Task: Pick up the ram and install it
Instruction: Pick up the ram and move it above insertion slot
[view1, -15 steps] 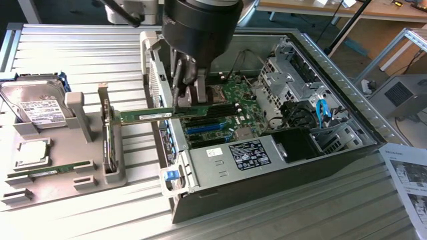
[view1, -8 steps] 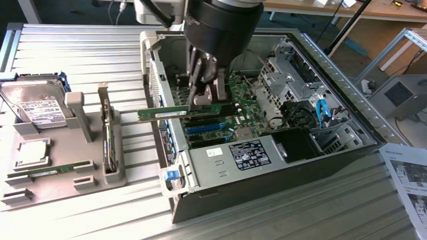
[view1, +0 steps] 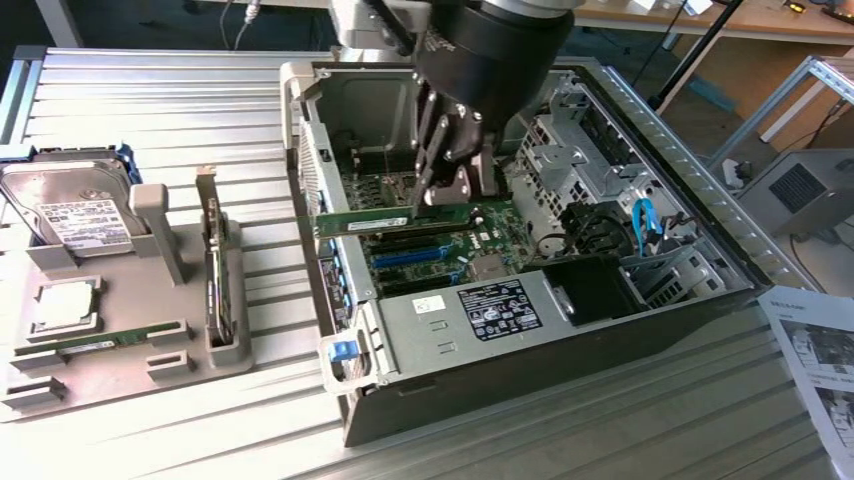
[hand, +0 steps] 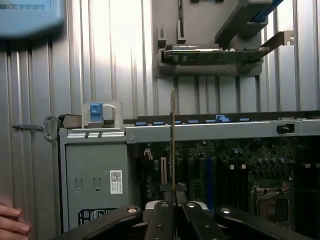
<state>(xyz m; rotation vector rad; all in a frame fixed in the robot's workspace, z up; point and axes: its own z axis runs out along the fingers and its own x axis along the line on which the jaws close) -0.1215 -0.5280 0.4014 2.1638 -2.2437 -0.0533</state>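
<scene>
The ram (view1: 380, 222), a long green stick with a white label, hangs level above the motherboard (view1: 454, 235) inside the open computer case (view1: 641, 140). My gripper (view1: 450, 200) reaches down from above and is shut on the stick's end nearer the exterior view's right. In the wrist view the ram (hand: 172, 135) appears edge-on as a thin line rising from between my fingertips (hand: 173, 192), over the board's dark slots (hand: 210, 175).
A grey tray (view1: 120, 380) on the exterior view's left holds a hard drive (view1: 74, 215), a silver processor (view1: 60, 305), another green stick (view1: 100, 345) and an upright expansion card (view1: 214, 265). Papers (view1: 817, 350) lie at the right. A hand (hand: 10, 220) shows beside the case.
</scene>
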